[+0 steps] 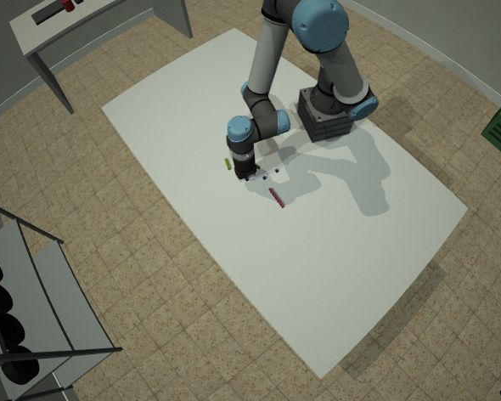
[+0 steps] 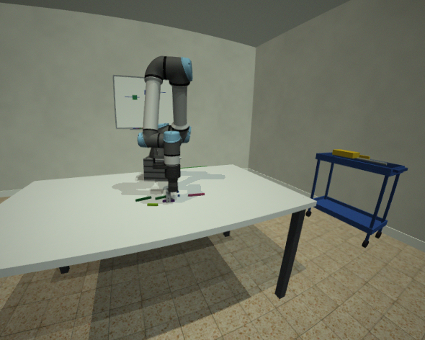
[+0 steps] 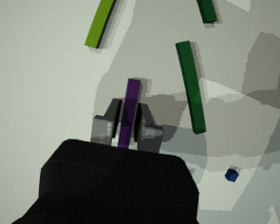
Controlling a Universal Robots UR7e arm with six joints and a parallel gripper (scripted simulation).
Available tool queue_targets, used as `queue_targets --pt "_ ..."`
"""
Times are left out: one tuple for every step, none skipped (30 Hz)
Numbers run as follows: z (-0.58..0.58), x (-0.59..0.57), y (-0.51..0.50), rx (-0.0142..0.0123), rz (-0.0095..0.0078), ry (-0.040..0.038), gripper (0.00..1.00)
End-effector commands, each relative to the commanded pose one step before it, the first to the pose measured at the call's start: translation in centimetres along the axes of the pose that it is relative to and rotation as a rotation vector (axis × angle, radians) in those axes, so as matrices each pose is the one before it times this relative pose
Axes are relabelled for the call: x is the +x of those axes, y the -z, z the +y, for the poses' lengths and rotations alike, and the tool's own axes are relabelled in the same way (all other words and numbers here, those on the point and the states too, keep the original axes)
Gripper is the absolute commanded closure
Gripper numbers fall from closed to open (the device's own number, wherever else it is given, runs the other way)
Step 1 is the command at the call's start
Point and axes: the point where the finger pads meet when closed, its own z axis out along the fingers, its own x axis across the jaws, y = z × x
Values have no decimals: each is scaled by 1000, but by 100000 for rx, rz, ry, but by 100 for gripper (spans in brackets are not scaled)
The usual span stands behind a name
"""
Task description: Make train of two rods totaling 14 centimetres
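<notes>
A purple rod [image 3: 130,111] lies on the white table between the fingers of my gripper [image 3: 127,113]. The fingers stand slightly apart from its sides, so the gripper is open. A green rod [image 3: 190,85] lies just right of the purple rod, roughly parallel and apart from it. A lime rod [image 3: 102,17] lies at the far left. In the top view the gripper [image 1: 246,174] stands low over the table and hides most of the purple rod. The lime rod [image 1: 227,163] lies to its left.
A pink rod [image 1: 276,197] lies alone to the right of the gripper. Two small blue rods [image 1: 264,177] [image 1: 277,170] lie between it and the robot base [image 1: 326,116]. One blue rod also shows in the wrist view [image 3: 231,174].
</notes>
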Motion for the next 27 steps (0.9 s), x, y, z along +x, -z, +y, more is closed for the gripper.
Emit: queue_targets --pt "-2 -46 40 7 -138 2 58" --pt "0 0 0 0 0 0 52" --pt "0 0 0 0 0 0 52" --pt "0 0 0 0 0 0 52" --pt "0 0 0 0 0 0 46" --pt "0 0 0 0 0 0 46" --pt "0 0 0 0 0 0 46" --pt "0 0 0 0 0 0 46" --pt "0 0 0 0 0 0 46" --pt "0 0 0 0 0 0 46" --pt "0 0 0 0 0 0 46" --pt "0 0 0 0 0 0 46" --pt "0 0 0 0 0 0 46" --pt "0 0 0 0 0 0 46" --pt "0 0 0 0 0 0 46" --pt "0 0 2 0 0 0 46" --pt "0 0 13 0 0 0 46" --pt "0 0 33 0 0 0 46" --pt "0 0 60 0 0 0 46" --pt "0 0 92 0 0 0 46" --pt "0 0 129 0 0 0 46" --pt "0 1 167 0 0 0 46" --pt "0 -1 208 0 0 0 46" --pt "0 1 248 0 0 0 46" --pt "0 -1 288 0 0 0 46" --pt "0 0 0 0 0 0 46" --pt "0 0 0 0 0 0 46"
